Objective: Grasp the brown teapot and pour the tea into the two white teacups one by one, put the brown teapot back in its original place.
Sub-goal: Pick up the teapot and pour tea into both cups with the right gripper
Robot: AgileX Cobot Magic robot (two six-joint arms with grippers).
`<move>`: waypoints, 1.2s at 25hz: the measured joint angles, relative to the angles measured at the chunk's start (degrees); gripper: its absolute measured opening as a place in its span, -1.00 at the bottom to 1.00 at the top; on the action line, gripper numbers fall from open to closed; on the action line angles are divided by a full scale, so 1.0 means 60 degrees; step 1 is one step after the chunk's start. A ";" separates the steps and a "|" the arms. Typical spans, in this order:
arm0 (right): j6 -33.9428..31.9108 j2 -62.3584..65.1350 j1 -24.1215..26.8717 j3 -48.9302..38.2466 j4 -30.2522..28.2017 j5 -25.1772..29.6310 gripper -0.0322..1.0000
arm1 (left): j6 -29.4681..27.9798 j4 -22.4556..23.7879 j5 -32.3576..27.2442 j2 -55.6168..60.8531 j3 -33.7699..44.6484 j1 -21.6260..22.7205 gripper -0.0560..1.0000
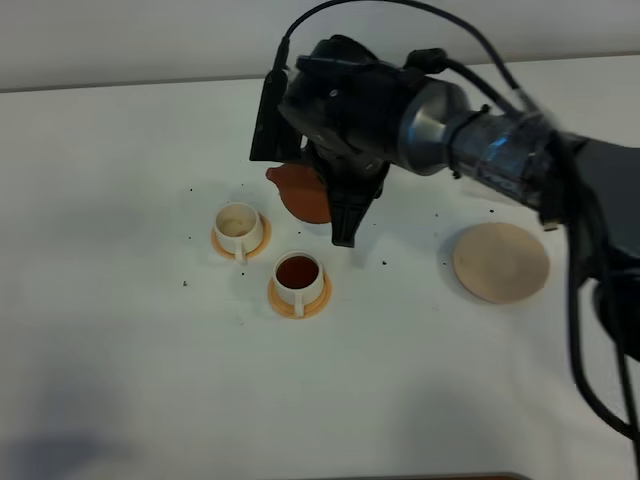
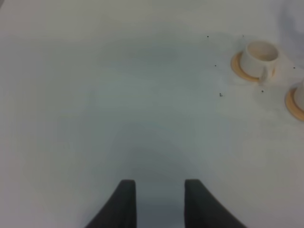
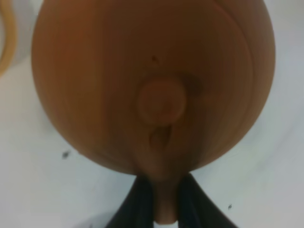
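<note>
brown teapot (image 3: 152, 85): round matte clay, showing its knobbed lid
right pincer (image 3: 165, 204): clamping its handle
left pincer (image 2: 156, 202): gaping, gripping nothing

The white table (image 1: 110, 370) bears an orange saucer (image 1: 218, 244) and, close by, a second saucer (image 1: 277, 298). A beige plate (image 1: 500, 262) lies well apart. Dark specks (image 1: 185, 284) dot the surface.

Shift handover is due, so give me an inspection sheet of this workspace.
Surface: white table, no spill seen.
Job's things: teapot held near the cups, off its plate, which is bare; near cup holds dark tea; far cup looks pale inside.
Clutter: dark specks around the cups.
End effectors: right end effector shut on teapot; left end effector open, empty.
Cables: black cable arcs over right arm.
Surroundings: pale wall behind.
</note>
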State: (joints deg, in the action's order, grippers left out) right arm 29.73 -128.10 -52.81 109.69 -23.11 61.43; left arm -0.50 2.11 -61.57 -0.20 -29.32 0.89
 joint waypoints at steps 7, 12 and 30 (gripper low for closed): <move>0.0312 -0.0860 -0.0329 0.0723 -0.1069 0.0024 -0.76 | 0.0000 0.0000 0.0000 0.0000 0.0000 0.0000 -0.42; 0.0563 -0.1171 -0.0686 0.0749 -0.1830 -0.0141 -0.76 | 0.0000 0.0000 0.0000 0.0000 0.0000 0.0000 -0.42; 0.1102 -0.1407 -0.1229 0.0772 -0.4066 -0.0472 -0.76 | 0.0009 0.0000 0.0000 0.0000 0.0000 0.0000 -0.42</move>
State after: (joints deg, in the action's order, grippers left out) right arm 36.34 -136.54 -60.18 114.32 -47.50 58.60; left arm -0.44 2.11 -61.57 -0.20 -29.32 0.89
